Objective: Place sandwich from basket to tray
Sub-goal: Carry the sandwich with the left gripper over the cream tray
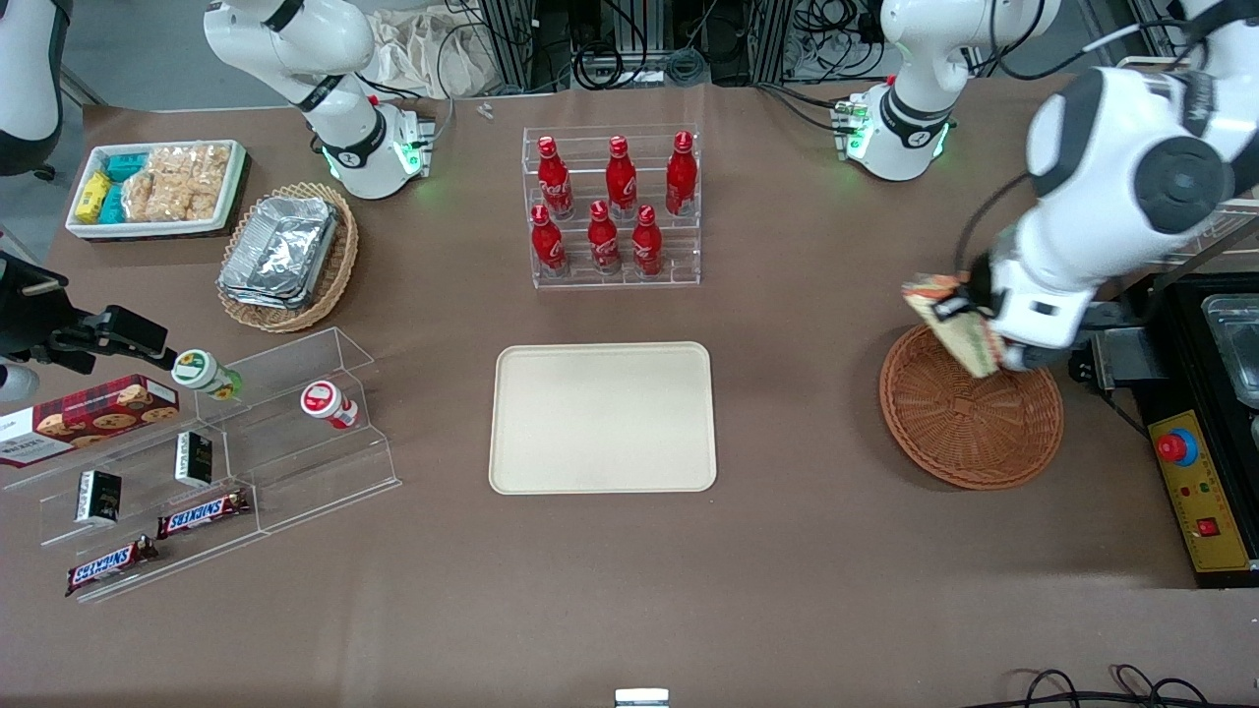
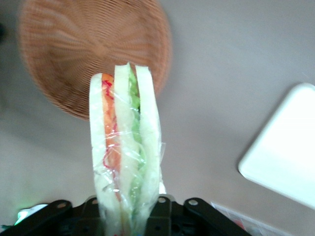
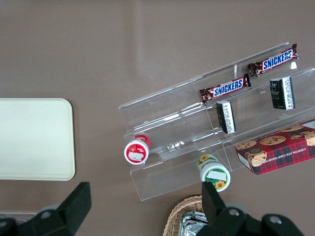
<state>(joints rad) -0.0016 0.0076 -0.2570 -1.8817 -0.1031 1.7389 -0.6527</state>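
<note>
My left gripper [image 1: 969, 320] is shut on the sandwich [image 1: 952, 324], a plastic-wrapped wedge of pale bread with orange and green layers, and holds it in the air above the basket's rim. The wrist view shows the sandwich [image 2: 125, 147] upright between the jaws. The round reddish-brown wicker basket [image 1: 969, 418] sits at the working arm's end of the table and holds nothing; it also shows in the wrist view [image 2: 83, 44]. The cream rectangular tray [image 1: 602, 417] lies bare at the table's middle; its corner shows in the wrist view [image 2: 285, 147].
A clear rack of red bottles [image 1: 612, 205] stands farther from the camera than the tray. A tan basket of foil containers [image 1: 287, 256], a white snack bin [image 1: 157, 187] and a clear shelf of snacks [image 1: 197, 462] lie toward the parked arm's end. A control box [image 1: 1205, 492] sits beside the basket.
</note>
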